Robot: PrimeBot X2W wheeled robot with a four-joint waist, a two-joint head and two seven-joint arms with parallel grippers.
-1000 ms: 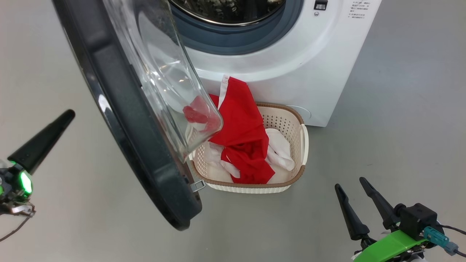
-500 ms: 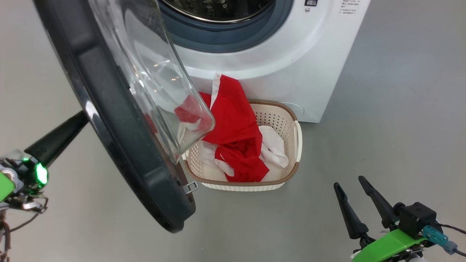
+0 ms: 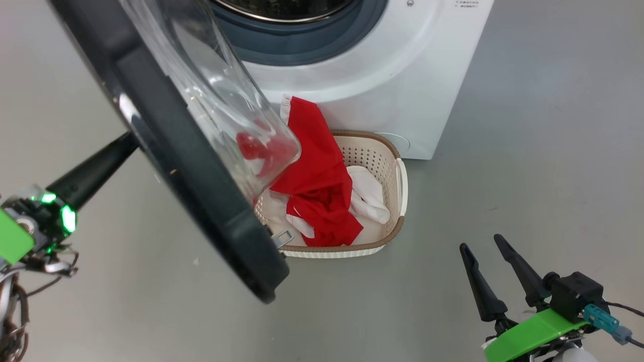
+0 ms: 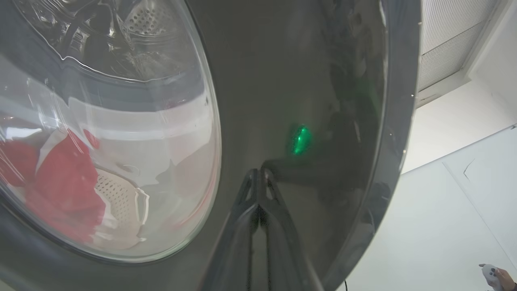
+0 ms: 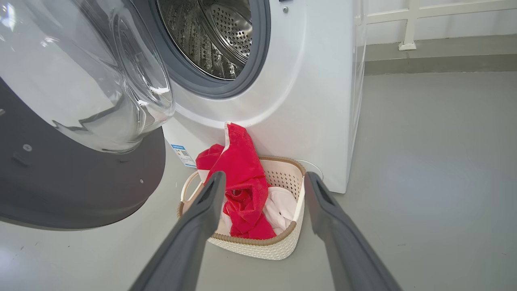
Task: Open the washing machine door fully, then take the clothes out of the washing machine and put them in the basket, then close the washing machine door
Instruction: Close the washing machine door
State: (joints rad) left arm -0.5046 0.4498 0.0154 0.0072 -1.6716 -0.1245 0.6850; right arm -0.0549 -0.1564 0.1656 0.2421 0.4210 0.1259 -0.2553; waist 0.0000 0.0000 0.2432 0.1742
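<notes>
Left wrist — closed jaws, tips touching door

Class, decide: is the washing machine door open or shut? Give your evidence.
Open. The door stands swung out from the washing machine, and the steel drum shows through the uncovered opening.

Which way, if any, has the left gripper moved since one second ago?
Yes. Against the basket, the shut left gripper has moved right in the head view, and its tips now touch the black outer face of the washing machine door.
</notes>
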